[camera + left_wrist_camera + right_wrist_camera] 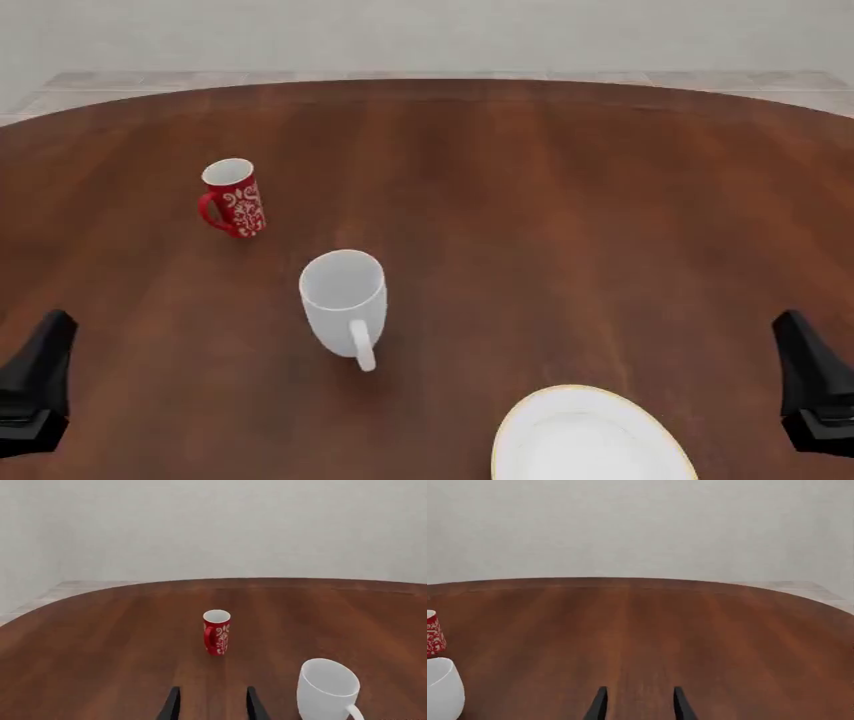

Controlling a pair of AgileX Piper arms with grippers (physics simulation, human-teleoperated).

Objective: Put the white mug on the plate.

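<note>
1. Plain glossy white mug [344, 300], tapered toward its base, loop handle. It stands upright on the wooden table [574, 220], handle turned toward your side. Nothing holds it; you have yet to reach for it. It also shows in the left wrist view [327, 690].

2. Round white plate with thin gold-yellow rim [514, 440]. It lies flat, near the white mug, nearer your edge and to the right of it, partly cut off by the frame. It is bare, so the mug's destination is free.

3. Small red mug with white pattern [235, 198]. It stands upright beyond the white mug and to its left, well apart from it. Not your target; leave it.

4. Left gripper [212, 707]. Fingers parted, nothing between them. It sits low, left of the white mug and apart from it, pointing toward the red mug.

5. Right gripper [639, 707]. Fingers parted likewise, holding nothing. It sits well right of the white mug, facing bare tabletop.

The white mug lies nearer your left arm.
</note>
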